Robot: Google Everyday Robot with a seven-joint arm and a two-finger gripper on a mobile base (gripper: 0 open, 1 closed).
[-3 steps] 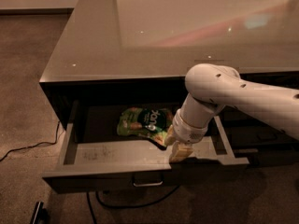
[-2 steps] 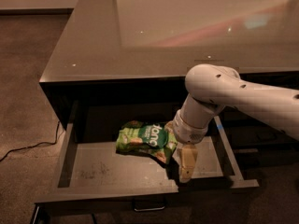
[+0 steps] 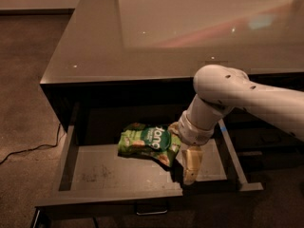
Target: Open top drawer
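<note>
The top drawer [image 3: 109, 172] stands pulled out toward the camera, showing its grey floor and sides. Its small metal pull handle [image 3: 152, 209] sits on the dark front panel at the bottom edge of the view. My gripper [image 3: 191, 164] hangs down inside the drawer at its right front, just behind the front panel. The white arm [image 3: 223, 89] reaches in from the right. A green snack bag [image 3: 147, 141] lies on the drawer floor, just left of the gripper.
The dark glossy cabinet top [image 3: 166, 27] overhangs the back of the drawer. The other column's dark drawers [image 3: 266, 141] are on the right behind the arm. A thin cable [image 3: 28, 148] runs over the carpet on the left.
The drawer has slid further out toward the camera. The gripper has stayed in place, and more of the snack bag and drawer floor shows.
</note>
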